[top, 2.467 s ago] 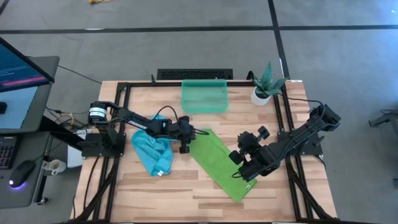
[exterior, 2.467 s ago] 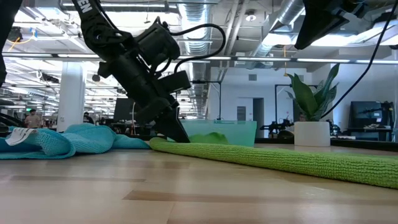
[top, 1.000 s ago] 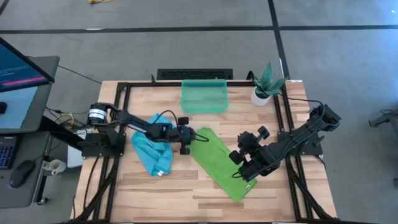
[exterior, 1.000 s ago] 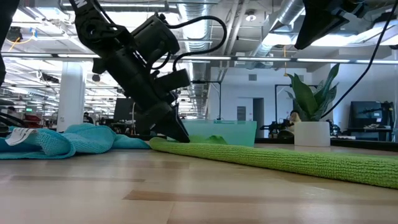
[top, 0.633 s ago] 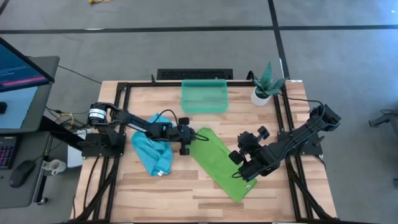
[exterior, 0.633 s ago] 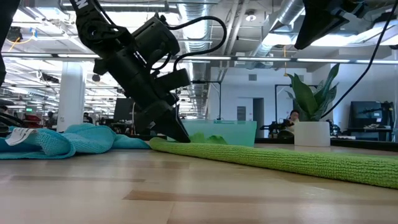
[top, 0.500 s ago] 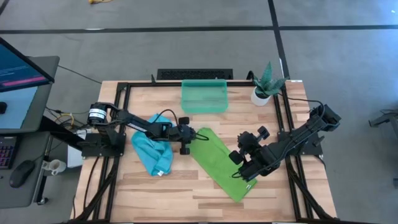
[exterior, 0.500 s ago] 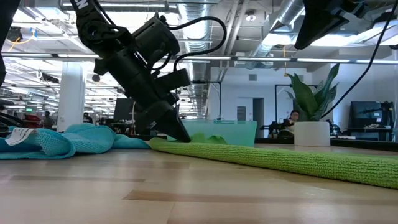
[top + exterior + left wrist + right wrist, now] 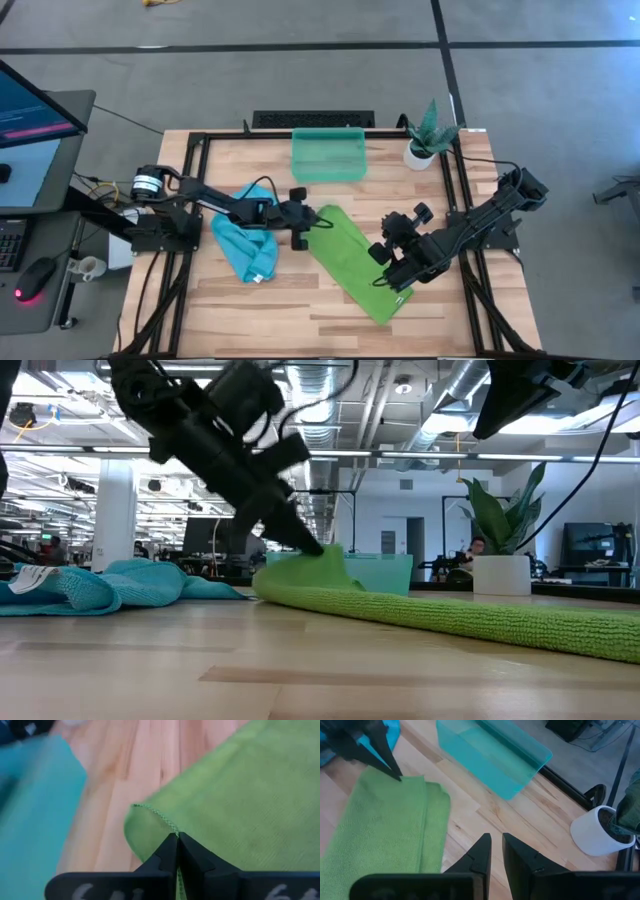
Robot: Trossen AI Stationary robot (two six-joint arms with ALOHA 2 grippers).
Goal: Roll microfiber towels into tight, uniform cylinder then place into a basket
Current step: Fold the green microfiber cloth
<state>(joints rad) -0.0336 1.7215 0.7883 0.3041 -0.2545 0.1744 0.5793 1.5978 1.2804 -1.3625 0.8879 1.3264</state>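
The lime green towel (image 9: pixel 355 262) lies as a long folded strip slanting from the table's middle to its near right; it also shows in the low view (image 9: pixel 450 618). My left gripper (image 9: pixel 319 219) is shut on its far left end. The turquoise towel (image 9: pixel 243 245) lies crumpled at the left, its white tag (image 9: pixel 258 279) toward the near edge. The teal basket (image 9: pixel 328 155) stands at the far middle. My right gripper (image 9: pixel 384 281) hangs above the strip's near right part, its fingers (image 9: pixel 485 847) narrowly parted and empty. My left gripper pinches the green towel's hemmed edge (image 9: pixel 162 820) at its far left corner between its two shut fingers. The fingers slant down from the table's left. That corner (image 9: pixel 322 560) is raised off the table; the rest of the strip lies flat.
A white pot with a green plant (image 9: pixel 424 143) stands at the far right, next to the basket. Black frame rails (image 9: pixel 200 160) run along the table's left, far and right sides. Bare wood (image 9: pixel 260 320) lies along the near edge.
My left gripper has risen and gone a little toward the table's right, having shut on the green towel. The towel's far left corner has been lifted off the table and bent up toward the strip, while the rest has stayed flat.
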